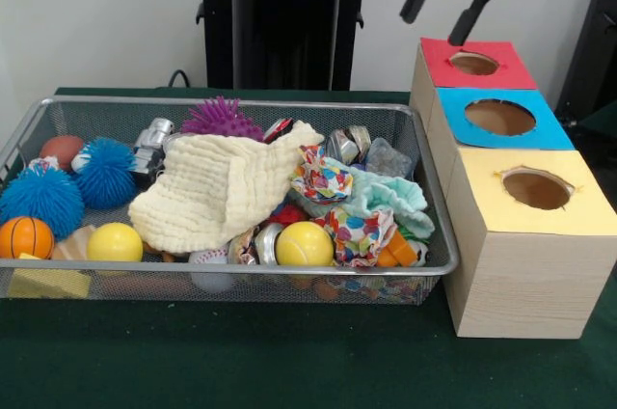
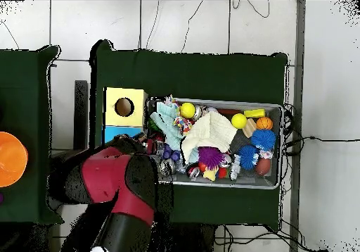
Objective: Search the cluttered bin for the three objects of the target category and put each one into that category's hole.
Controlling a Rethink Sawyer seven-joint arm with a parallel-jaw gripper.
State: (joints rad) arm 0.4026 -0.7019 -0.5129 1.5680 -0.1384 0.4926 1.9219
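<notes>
A plain pale wall (image 1: 116,13) is seen across the top of the front view. In the overhead view, a light tiled floor (image 2: 197,24) is shown around the dark green bench (image 2: 211,73), and black cables (image 2: 309,140) are trailed at right.

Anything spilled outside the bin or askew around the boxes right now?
Nothing stands out. The clutter stays inside the wire mesh bin, with a cream waffle cloth draped over the pile. The open gripper hangs empty above the red-topped wooden box.
</notes>
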